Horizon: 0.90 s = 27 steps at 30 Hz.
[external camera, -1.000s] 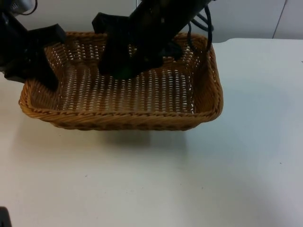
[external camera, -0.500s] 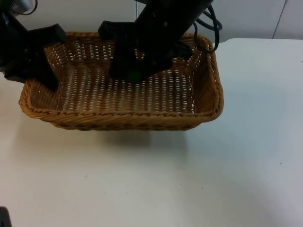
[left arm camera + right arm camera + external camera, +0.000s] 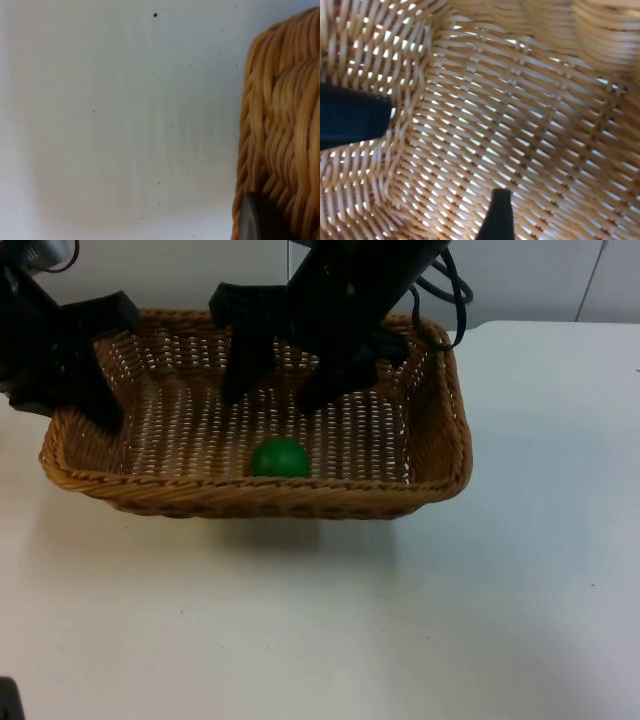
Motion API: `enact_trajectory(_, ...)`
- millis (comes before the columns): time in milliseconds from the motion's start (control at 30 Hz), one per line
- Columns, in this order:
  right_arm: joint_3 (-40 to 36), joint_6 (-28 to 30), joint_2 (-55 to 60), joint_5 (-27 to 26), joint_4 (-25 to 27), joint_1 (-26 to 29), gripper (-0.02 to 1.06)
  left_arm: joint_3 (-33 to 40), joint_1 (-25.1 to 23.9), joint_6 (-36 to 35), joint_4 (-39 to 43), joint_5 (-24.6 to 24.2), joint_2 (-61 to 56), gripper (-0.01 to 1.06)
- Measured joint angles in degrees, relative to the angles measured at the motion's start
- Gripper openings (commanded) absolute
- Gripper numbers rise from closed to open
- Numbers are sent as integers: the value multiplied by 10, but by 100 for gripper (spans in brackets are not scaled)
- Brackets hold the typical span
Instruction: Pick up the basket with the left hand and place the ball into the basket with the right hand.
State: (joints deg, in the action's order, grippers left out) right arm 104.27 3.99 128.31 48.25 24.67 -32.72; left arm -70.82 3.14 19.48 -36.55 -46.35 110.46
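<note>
A woven wicker basket (image 3: 440, 470) hangs a little above the white table, casting a shadow beneath it. My left gripper (image 3: 95, 405) is shut on the basket's left rim, and the rim's weave (image 3: 280, 125) is close up in the left wrist view. A green ball (image 3: 279, 457) lies on the basket's floor near its front wall. Above the basket's middle my right gripper (image 3: 270, 395) stands open, fingers spread, nothing between them. The right wrist view looks onto the basket floor (image 3: 510, 125) between its two black fingertips (image 3: 350, 120).
The white table (image 3: 450, 620) spreads in front and to the right of the basket. The grey partition wall (image 3: 540, 280) runs behind it. A small dark object (image 3: 8, 702) sits at the table's near left corner.
My right gripper has opened over the basket and let go of the green ball, which now lies on the basket floor near the front wall. The left gripper and basket have stayed put.
</note>
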Motion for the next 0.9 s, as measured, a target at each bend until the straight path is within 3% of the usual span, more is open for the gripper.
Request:
enact_trajectory(167,38,-17,0,31,-32,0,70,0,0,0,0,-2,0,0)
enact_trajectory(367,173,-54,-3,117,-116,-1,61,0,0,0,0,-8,0,0)
enact_trajectory(433,227,-64,-8,158,-158,2,45,0,0,0,0,-10,0,0)
enact_trajectory(467,227,-64,-8,158,-158,2,28,0,0,0,0,-10,0,0)
enact_trajectory(500,258,-67,-11,180,-178,5,28,0,0,0,0,-12,0,0)
enact_trajectory(567,313,-70,-14,201,-198,25,-1,0,0,0,0,-12,0,0)
enact_trajectory(600,353,-79,-17,207,-199,46,0,0,0,0,0,-12,0,0)
enact_trajectory(733,394,-93,-24,208,-182,92,0,0,0,0,0,-15,0,0)
enact_trajectory(900,406,-102,-37,214,-156,135,0,0,0,0,0,-15,0,0)
